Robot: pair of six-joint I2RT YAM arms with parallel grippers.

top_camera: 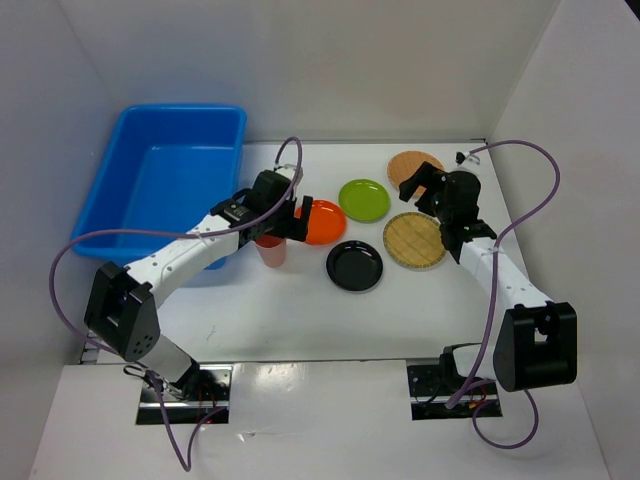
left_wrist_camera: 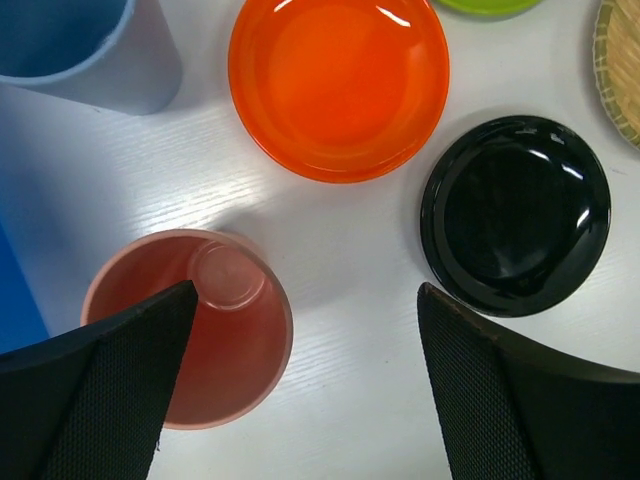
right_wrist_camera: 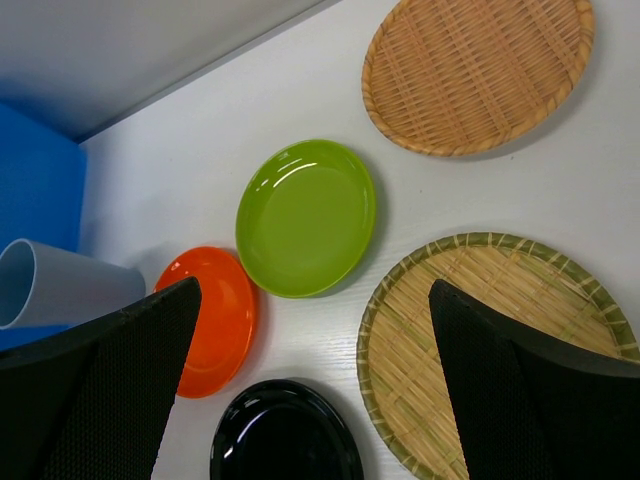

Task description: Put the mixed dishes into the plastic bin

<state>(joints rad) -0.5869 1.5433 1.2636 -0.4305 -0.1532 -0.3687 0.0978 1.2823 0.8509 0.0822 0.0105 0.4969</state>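
Observation:
The blue plastic bin stands at the far left. A pink cup stands upright next to it. My left gripper hovers open over the pink cup, with one finger above its opening and the other above bare table. A blue cup stands by the bin. The orange plate, lime green plate, black plate and two bamboo discs lie on the table. My right gripper is open and empty above the green-rimmed bamboo disc.
White walls enclose the table at the back and both sides. The bin's wall shows at the left edge of the left wrist view and in the right wrist view. Cables loop from both arms.

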